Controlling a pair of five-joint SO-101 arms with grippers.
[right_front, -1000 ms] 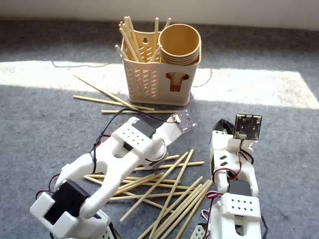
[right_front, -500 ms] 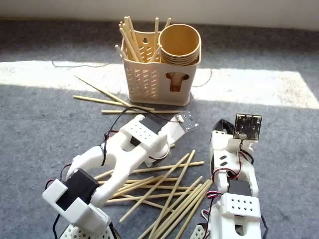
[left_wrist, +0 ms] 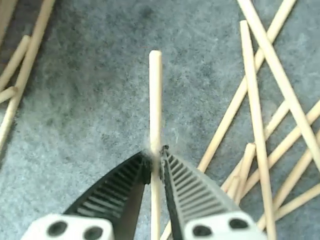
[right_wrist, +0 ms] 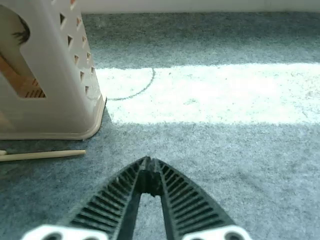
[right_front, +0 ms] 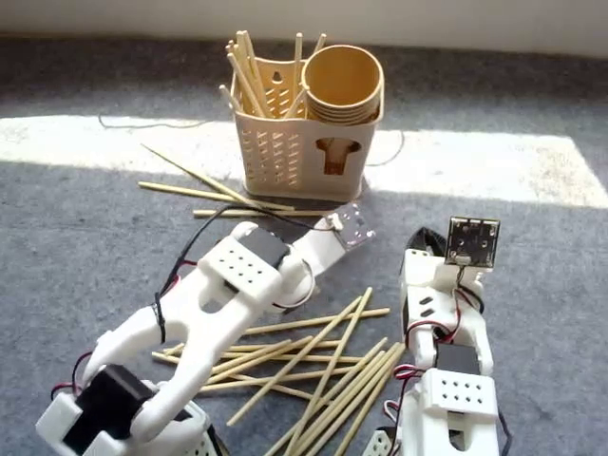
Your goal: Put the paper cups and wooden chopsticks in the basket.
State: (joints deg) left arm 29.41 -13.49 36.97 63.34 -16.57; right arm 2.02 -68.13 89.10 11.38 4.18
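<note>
My left fingers [left_wrist: 182, 182] were pinched on a single pale wooden chopstick [left_wrist: 155, 100]. They gripped it partway along, so a long end stuck out straight ahead of the tips. I judged the grip sensible, because one stick taken alone should come away without dragging its neighbours. I could not tell whether it had lifted off the grey carpeted tabletop [right_front: 85, 256].

A loose heap of wooden chopsticks [right_front: 323, 356] lay crisscrossed on the tabletop between my two arms. A few stray sticks [right_front: 204, 190] lay fanned out near the foot of the basket.

The cream perforated plastic basket [right_front: 299, 157] stood upright beyond the heap, well apart from my left fingers. One compartment held a leaning bundle of chopsticks [right_front: 249, 71], standing on end so that more could slide in beside them. The other compartment held a nested stack of tan paper cups [right_front: 342, 85]. By my reckoning the cups were done and only the sticks remained.

My right fingers [right_wrist: 177, 200] were pressed together on nothing, low over the tabletop and pointing past the basket's corner. One lone chopstick [right_wrist: 42, 155] lay at the basket's foot ahead of them. I took that arm to be parked aside, leaving the heap free for the left.
</note>
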